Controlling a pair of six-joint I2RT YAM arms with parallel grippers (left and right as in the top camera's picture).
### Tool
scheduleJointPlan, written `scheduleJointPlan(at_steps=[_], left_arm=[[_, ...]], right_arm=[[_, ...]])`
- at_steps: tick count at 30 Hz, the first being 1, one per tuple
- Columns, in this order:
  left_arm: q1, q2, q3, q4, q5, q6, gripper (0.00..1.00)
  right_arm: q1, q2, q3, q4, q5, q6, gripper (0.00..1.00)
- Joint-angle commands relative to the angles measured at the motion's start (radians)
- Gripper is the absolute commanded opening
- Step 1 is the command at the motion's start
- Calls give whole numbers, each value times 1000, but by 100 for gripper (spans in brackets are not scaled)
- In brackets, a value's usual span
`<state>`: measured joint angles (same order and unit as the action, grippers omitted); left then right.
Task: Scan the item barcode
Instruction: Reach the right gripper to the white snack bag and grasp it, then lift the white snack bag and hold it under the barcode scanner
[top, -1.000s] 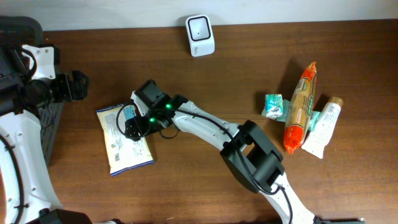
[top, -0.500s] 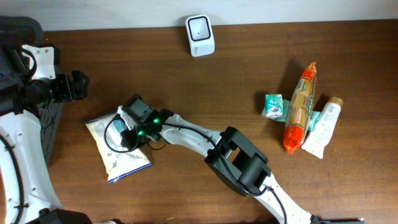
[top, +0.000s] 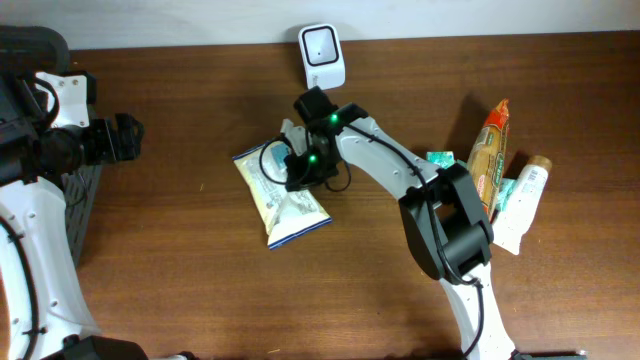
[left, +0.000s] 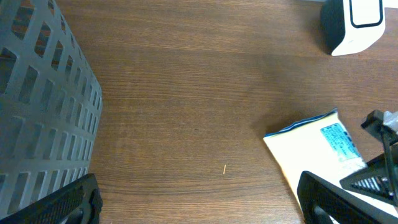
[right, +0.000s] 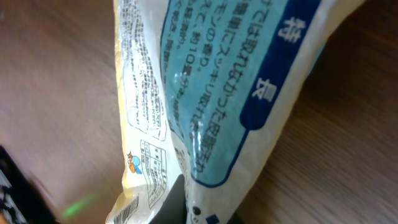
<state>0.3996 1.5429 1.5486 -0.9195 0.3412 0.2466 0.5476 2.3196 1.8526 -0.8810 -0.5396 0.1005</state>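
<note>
Orange packet (top: 483, 172), white tube (top: 522, 203), teal sachet (top: 440, 168) (clustered together), grey mesh basket (left: 37, 112)

One scanner (top: 322, 57), one basket (left: 37, 106), one pouch (top: 285, 205), one packet (top: 440, 170), one sleeve (top: 483, 170), one tube (top: 520, 205).

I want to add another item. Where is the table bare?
Bare wood: between the left gripper and the pouch; in front of the pouch; at the back between the scanner and the orange pack. Crowded: right side, where orange pack, green packet and tube lie together.
</note>
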Motion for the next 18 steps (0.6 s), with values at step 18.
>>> scheduleJointPlan(at_steps=[18], left_arm=[[3,-6,3,2,11,10,99]], right_arm=[[-534,-502,27,-2,-193,225,4]])
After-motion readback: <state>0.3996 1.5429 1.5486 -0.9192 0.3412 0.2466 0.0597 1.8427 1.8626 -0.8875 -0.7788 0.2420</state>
